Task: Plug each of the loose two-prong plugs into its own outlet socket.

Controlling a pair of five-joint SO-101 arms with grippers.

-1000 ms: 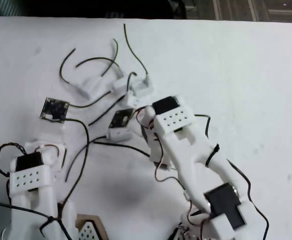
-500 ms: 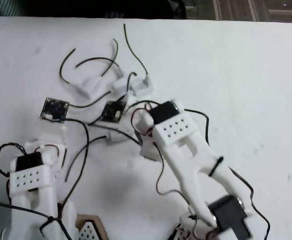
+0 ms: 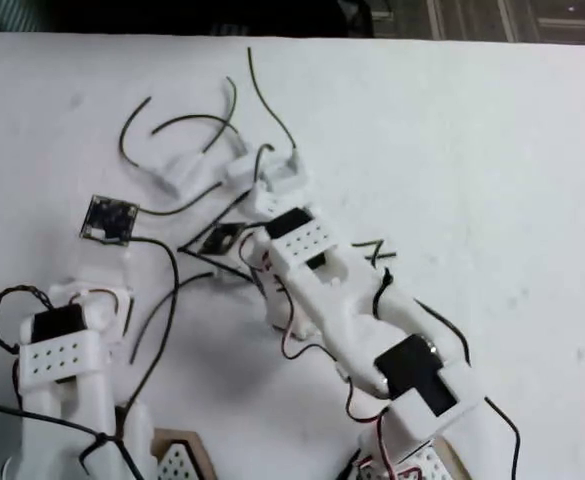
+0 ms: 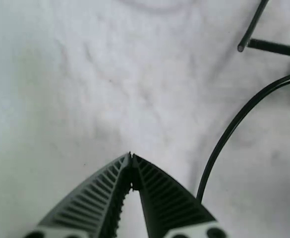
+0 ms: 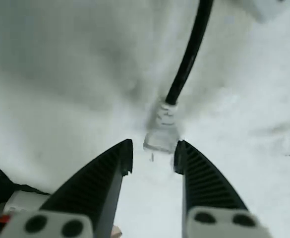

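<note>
I count two arms, the left arm [image 3: 60,365] and the right arm [image 3: 344,300], two dark wrist-camera boards [image 3: 110,218] [image 3: 222,238], and a cluster of white plugs [image 3: 284,180], too tangled for me to number.

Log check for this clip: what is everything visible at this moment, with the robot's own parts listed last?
table: one, white, under everything.
white plugs: about three, clustered at the far side of the tangle.
pale plug: one, on a black cable, at the right tool's tips.
black cables: several, curling over the table's middle-left.
left arm: one, white, near-left.
right arm: one, white, front end at the tangle.
left tool: dark, ribbed, shut, over bare table.
right tool: dark, ribbed, open.
wrist-camera boards: two, dark squares; one left of the cable tangle, one at the right arm's front end.
</note>
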